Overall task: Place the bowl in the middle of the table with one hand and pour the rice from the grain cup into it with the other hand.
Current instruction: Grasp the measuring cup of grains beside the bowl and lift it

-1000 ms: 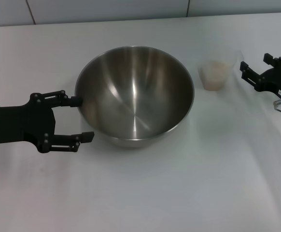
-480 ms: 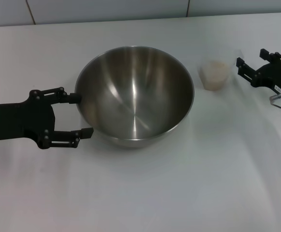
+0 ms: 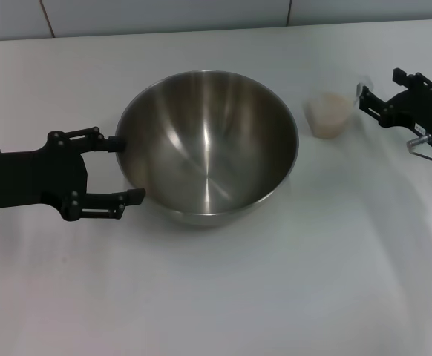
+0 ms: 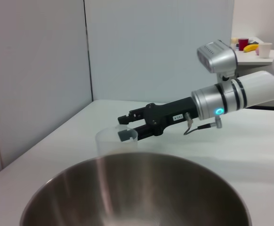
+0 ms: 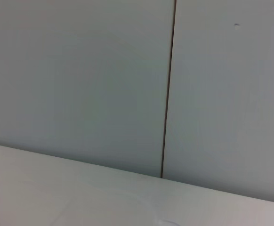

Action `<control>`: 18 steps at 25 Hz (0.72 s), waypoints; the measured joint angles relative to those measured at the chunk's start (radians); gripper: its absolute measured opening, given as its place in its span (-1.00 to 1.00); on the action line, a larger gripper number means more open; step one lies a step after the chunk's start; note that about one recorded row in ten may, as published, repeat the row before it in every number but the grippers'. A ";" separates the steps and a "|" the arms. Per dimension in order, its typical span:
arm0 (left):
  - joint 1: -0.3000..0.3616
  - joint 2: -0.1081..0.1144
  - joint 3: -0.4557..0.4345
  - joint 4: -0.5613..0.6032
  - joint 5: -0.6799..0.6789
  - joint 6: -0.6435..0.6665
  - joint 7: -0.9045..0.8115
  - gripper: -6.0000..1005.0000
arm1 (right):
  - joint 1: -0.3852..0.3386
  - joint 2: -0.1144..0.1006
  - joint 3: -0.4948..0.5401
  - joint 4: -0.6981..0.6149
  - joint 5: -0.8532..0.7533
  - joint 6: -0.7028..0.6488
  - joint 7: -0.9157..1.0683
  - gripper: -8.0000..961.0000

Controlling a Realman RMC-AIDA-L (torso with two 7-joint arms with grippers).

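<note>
Since the earlier frames, the right gripper (image 3: 367, 90) has crept inward from the tabletop's right edge toward the grain cup (image 3: 328, 113), and the left gripper (image 3: 126, 169) has shifted only slightly at the bowl's side. At the left edge of the table (image 3: 216, 297), the left gripper is spread open, its far finger touching the rim of the bowl (image 3: 208, 144) and its near finger just beside the bowl's outer wall. The wide steel bowl sits near the middle of the tabletop, upright and with nothing in it. To its right, toward the far right part of the tabletop, the clear grain cup stands upright with the rice (image 3: 329, 108) still inside. The right gripper sits just beside the cup's right side with its fingers parted; the left wrist view shows one fingertip at the cup's rim, though contact cannot be told.
</note>
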 joint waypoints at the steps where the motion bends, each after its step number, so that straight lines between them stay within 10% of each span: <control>1: 0.000 0.000 0.002 0.000 0.000 -0.008 0.000 0.71 | 0.002 0.000 0.000 0.000 0.000 0.000 0.000 0.48; 18: 0.000 0.000 0.007 0.000 0.001 -0.011 0.000 0.71 | 0.010 0.001 0.000 0.001 0.000 0.010 -0.001 0.48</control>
